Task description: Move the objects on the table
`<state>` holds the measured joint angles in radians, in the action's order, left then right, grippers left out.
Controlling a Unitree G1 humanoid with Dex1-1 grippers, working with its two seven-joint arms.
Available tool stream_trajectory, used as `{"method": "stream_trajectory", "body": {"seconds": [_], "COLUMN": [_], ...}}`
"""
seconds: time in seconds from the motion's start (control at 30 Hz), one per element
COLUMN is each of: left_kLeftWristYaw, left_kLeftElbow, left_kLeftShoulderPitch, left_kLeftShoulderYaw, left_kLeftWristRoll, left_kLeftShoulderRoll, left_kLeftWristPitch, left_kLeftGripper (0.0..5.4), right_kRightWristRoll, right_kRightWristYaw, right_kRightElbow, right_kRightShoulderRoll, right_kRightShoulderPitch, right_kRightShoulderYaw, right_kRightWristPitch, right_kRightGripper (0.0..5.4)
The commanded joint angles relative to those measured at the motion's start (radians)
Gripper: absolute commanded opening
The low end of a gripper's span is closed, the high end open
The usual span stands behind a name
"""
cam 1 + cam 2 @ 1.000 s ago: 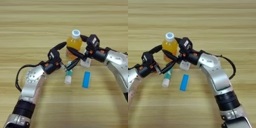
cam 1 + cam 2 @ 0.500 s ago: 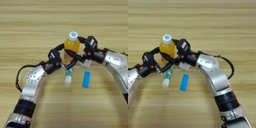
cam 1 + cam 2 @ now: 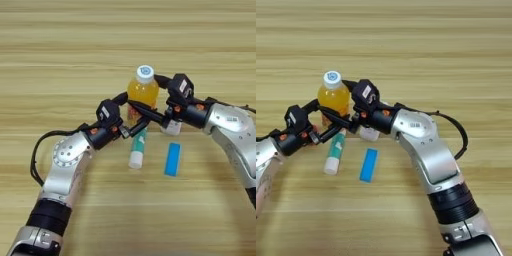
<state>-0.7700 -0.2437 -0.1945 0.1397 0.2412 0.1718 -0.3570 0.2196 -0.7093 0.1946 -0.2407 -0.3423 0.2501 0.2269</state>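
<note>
The bottle (image 3: 142,92) was held above the table between both grippers. Right gripper (image 3: 148,95) held it, fingers closed; left gripper (image 3: 131,114) likewise closed. Colliding fingers could knock it onto the tube (image 3: 137,148).

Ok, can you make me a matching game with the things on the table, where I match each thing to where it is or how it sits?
Things:
1. orange juice bottle
2. teal-and-white tube
3. flat blue bar
4. white remote

Places:
A. lying flat, furthest right of the things, clear of both arms
B. held upright between the two grippers
C. lying with its white cap toward the robot
D. mostly hidden under the right gripper

Pairs: 1-B, 2-C, 3-A, 4-D
</note>
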Motion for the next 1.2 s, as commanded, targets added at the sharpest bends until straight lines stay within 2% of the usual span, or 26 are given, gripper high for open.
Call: {"method": "stream_trajectory", "body": {"seconds": [0.03, 0.4, 0.43, 0.53, 0.9, 1.07, 1.2], "left_kLeftWristYaw": [0.005, 0.006, 0.007, 0.009, 0.008, 0.005, -0.003], "left_kLeftElbow": [-0.008, -0.010, -0.011, -0.014, -0.027, -0.028, -0.019], "left_kLeftShoulderPitch": [-0.019, -0.017, -0.017, -0.018, -0.021, -0.021, -0.018], "left_kLeftShoulderYaw": [-0.003, -0.005, -0.006, -0.007, -0.008, -0.008, -0.007], "left_kLeftWristRoll": [-0.015, -0.016, -0.017, -0.017, -0.016, -0.014, -0.008], "left_kLeftShoulderRoll": [0.006, 0.008, 0.008, 0.008, 0.009, 0.010, 0.013], "left_kLeftWristPitch": [-0.010, -0.015, -0.015, -0.017, -0.025, -0.029, -0.025], "left_kLeftGripper": [3.39, 3.38, 3.38, 3.38, 3.38, 3.38, 3.38], "right_kRightWristRoll": [0.005, 0.001, 0.001, 0.000, 0.008, 0.017, 0.057], "right_kRightWristYaw": [-0.010, -0.015, -0.015, -0.011, -0.004, 0.003, 0.006], "right_kRightElbow": [0.013, 0.007, 0.006, 0.001, -0.007, -0.006, 0.000], "right_kRightShoulderRoll": [-0.005, -0.010, -0.010, -0.009, -0.002, 0.005, 0.015], "right_kRightShoulderPitch": [0.002, 0.007, 0.007, 0.006, 0.001, -0.007, -0.026], "right_kRightShoulderYaw": [0.004, 0.012, 0.013, 0.011, 0.004, -0.012, -0.052], "right_kRightWristPitch": [-0.020, -0.018, -0.018, -0.018, -0.031, -0.039, -0.022], "right_kRightGripper": [3.52, 3.52, 3.81, 4.19, 5.32, 5.40, 5.40]}}
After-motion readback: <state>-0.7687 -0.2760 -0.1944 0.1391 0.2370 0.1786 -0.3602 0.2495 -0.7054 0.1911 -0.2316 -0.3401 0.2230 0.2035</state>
